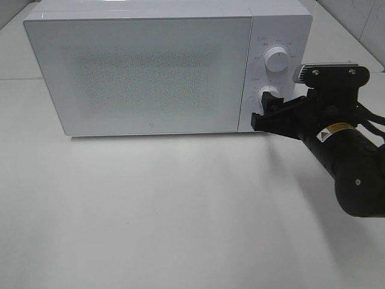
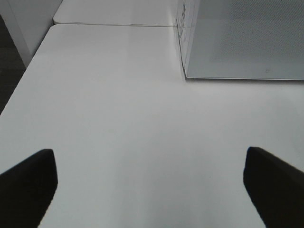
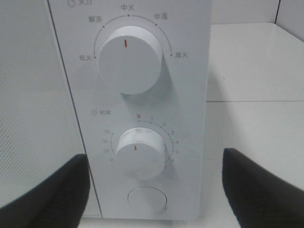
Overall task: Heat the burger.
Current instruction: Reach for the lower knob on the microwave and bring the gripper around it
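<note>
The burger is out of view. A white microwave [image 1: 144,66] stands at the back of the table with its door [image 3: 28,95] shut, and nothing shows through the speckled window. My right gripper [image 1: 264,113] hovers in front of the control panel, at the lower timer knob [image 1: 270,95]. In the right wrist view the gripper [image 3: 154,190] is open, its dark fingers [image 3: 47,190] standing wide on either side of the timer knob [image 3: 141,153] without touching it. My left gripper [image 2: 151,190] is open over bare table [image 2: 118,118], left of the microwave's corner [image 2: 187,71].
Above the timer knob sits the power knob [image 3: 130,59], and below it a round button [image 3: 147,200]. The white table [image 1: 180,211] stretches out in front of the microwave. A table edge [image 2: 28,71] drops off at one side in the left wrist view.
</note>
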### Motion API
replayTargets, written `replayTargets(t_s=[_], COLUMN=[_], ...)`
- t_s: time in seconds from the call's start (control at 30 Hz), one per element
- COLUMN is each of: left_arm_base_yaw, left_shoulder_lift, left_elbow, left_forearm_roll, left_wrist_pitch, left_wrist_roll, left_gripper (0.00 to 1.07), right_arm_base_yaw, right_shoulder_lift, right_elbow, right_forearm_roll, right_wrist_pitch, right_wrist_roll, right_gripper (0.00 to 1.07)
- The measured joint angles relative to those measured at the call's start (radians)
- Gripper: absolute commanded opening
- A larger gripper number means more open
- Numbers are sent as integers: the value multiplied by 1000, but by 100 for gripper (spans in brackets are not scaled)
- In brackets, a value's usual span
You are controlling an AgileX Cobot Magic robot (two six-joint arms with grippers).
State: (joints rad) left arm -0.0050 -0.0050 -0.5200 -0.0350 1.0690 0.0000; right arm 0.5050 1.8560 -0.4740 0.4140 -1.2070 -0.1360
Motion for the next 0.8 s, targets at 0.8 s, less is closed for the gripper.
replayTargets(t_s=[0.8], left_arm_base_yaw=[0], left_shoulder_lift=[0], left_elbow=[0], left_forearm_roll=[0], left_wrist_pitch=[0], left_wrist_roll=[0], left_gripper=[101], right_arm_base_yaw=[0], right_shoulder_lift=[161], right_elbow=[-163], right_forearm_roll=[21], right_wrist_pitch=[0], right_wrist_roll=[-15], right_gripper=[76])
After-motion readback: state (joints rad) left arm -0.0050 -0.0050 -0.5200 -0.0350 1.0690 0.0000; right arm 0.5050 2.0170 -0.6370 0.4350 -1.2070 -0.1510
